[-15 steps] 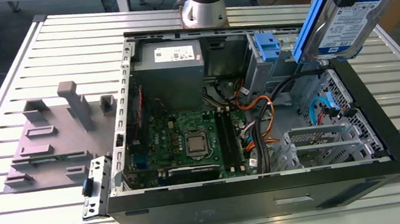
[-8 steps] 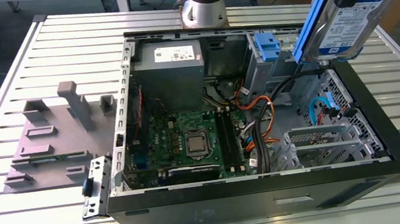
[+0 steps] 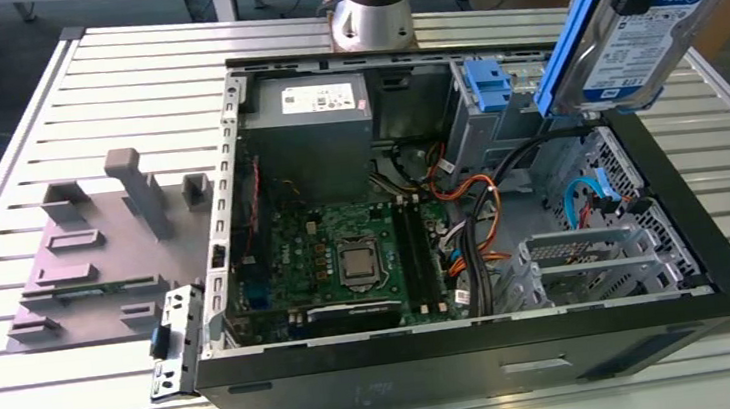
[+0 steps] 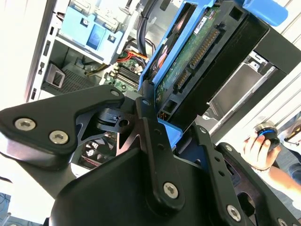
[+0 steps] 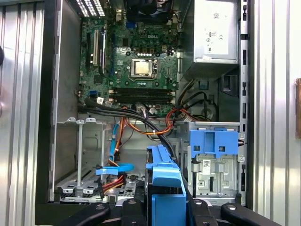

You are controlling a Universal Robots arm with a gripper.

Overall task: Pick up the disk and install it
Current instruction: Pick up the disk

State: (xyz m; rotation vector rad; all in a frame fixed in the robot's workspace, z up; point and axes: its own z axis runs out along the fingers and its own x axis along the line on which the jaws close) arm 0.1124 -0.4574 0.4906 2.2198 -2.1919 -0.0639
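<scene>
— Black claw (image 4: 171, 127) links sit nearest in the second wrist view. What is the claw doing?

— It is clenched on the disk (image 4: 188, 61). One finger (image 4: 148, 127) presses the blue carrier on one side and the other finger is on the opposite side. The green circuit board and its connector face the camera.

— Where is the disk in the scene?

— In the exterior view it hangs at the far right, lifted over the far right corner of the open computer case (image 3: 486, 348). It is tilted close to upright, with its white-and-blue label toward the camera.

— What lies under it?

— A grey drive bay with a blue bracket (image 3: 488, 82) fixed to it, just below and left of the disk's lower edge. Whether the disk touches the case rim, I cannot tell.

— And the rest of the case?

— It lies on its side on the slatted metal table (image 3: 86, 91), open side up. The motherboard (image 3: 342, 247) is in the middle and the grey power supply (image 3: 315, 99) is at the far end. Orange and black cables (image 3: 473, 214) run to the right of the board.

— Anything beside the case?

— A grey moulded fixture (image 3: 115, 249) lies on the table to the exterior view's left. In the second wrist view, a person's hand (image 4: 256, 150) holds a dark round object beyond the case.
</scene>
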